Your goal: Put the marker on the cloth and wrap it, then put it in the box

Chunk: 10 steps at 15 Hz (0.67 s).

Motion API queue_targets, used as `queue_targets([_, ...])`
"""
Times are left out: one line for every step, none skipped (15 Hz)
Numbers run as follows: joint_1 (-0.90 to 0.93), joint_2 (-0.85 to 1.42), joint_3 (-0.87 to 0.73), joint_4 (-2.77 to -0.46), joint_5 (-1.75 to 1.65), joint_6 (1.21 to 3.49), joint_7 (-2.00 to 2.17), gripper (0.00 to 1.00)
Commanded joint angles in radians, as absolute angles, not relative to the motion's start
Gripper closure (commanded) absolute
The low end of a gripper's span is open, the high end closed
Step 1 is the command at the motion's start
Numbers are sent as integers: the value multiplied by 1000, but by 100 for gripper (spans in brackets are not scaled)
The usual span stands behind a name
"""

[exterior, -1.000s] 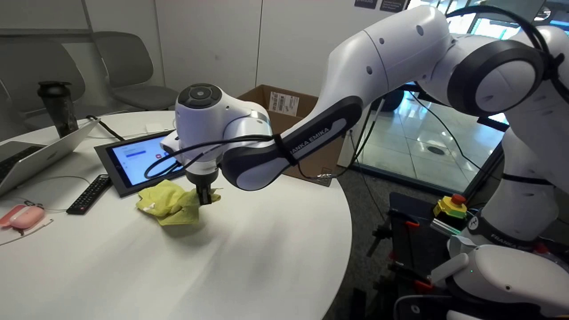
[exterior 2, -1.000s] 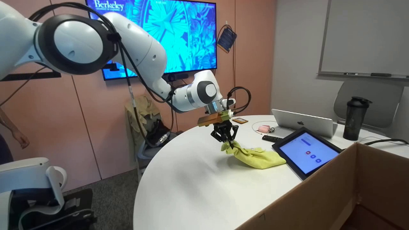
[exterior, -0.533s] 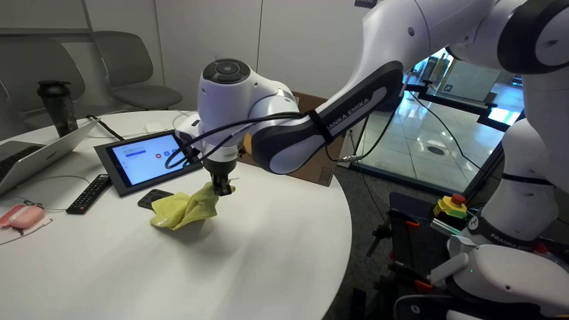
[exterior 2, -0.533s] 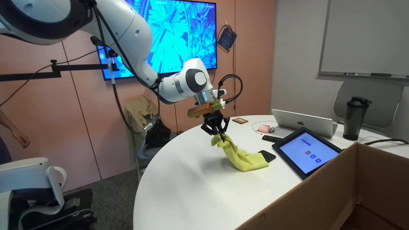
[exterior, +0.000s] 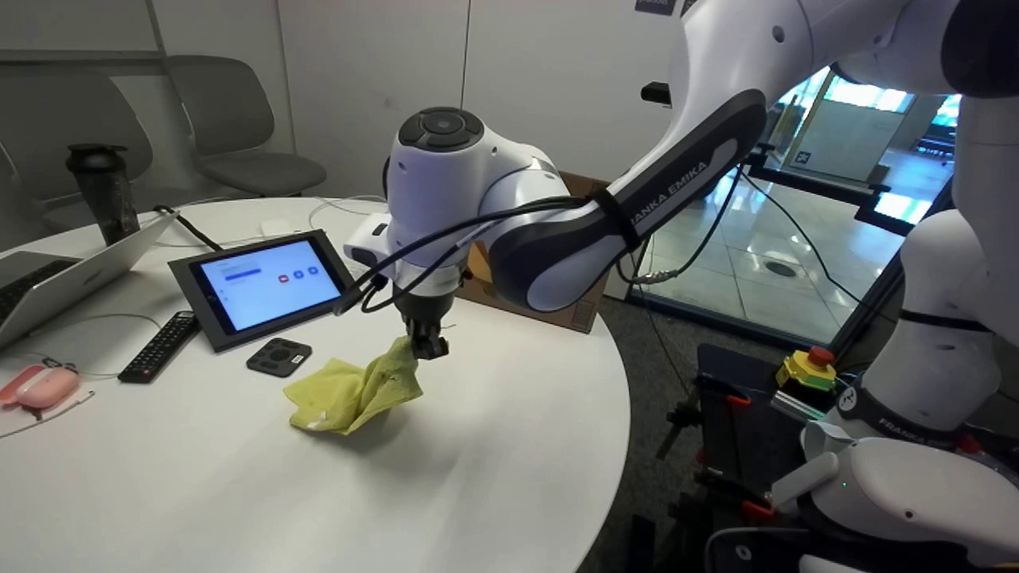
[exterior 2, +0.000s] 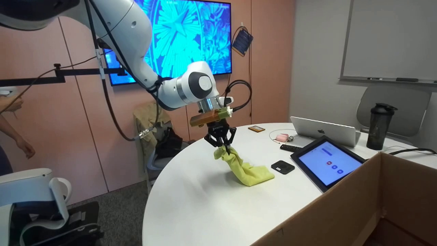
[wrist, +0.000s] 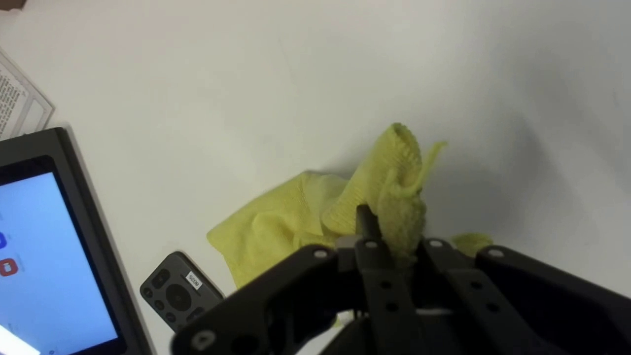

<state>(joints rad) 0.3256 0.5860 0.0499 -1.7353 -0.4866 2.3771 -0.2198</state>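
Yellow cloth (exterior 2: 251, 175) slides toward our edge of the bench (exterior: 215, 485), clamped in our hand (exterior 2: 226, 148), baring the small remote (exterior: 279, 357); marker unseen, perhaps wrapped; we judge boxing remains.

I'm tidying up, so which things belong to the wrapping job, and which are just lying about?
Job: yellow cloth, pinched in the hand; cardboard box; marker (not visible).

Lying about: tablet, laptop, long remote, small black device, pink case, bottle.

Cropped box (exterior 2: 334, 212), cut-off laptop (exterior: 87, 274), partly hidden cloth (wrist: 340, 214)
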Motion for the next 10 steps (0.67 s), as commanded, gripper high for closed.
queue_targets([313, 650, 75, -1648, -488, 2342, -260, 92])
queue_targets([313, 682, 80, -1608, -478, 2325, -268, 92])
queue_targets([316, 711, 78, -1569, -477, 2312, -268, 92])
queue_targets([314, 741, 84, -1524, -466, 2292, -279, 92])
queue_targets([317, 777, 83, -1471, -461, 2270, -280, 92])
queue_targets([323, 815, 79, -1414, -459, 2249, -272, 92])
queue_targets([327, 847, 75, -1365, -459, 2232, -269, 92])
queue_targets([331, 878, 70, -1319, -458, 2219, -258, 93])
queue_targets([336, 911, 62, -1273, -458, 2211, -242, 93])
queue_targets([341, 943, 53, -1228, -458, 2200, -226, 93])
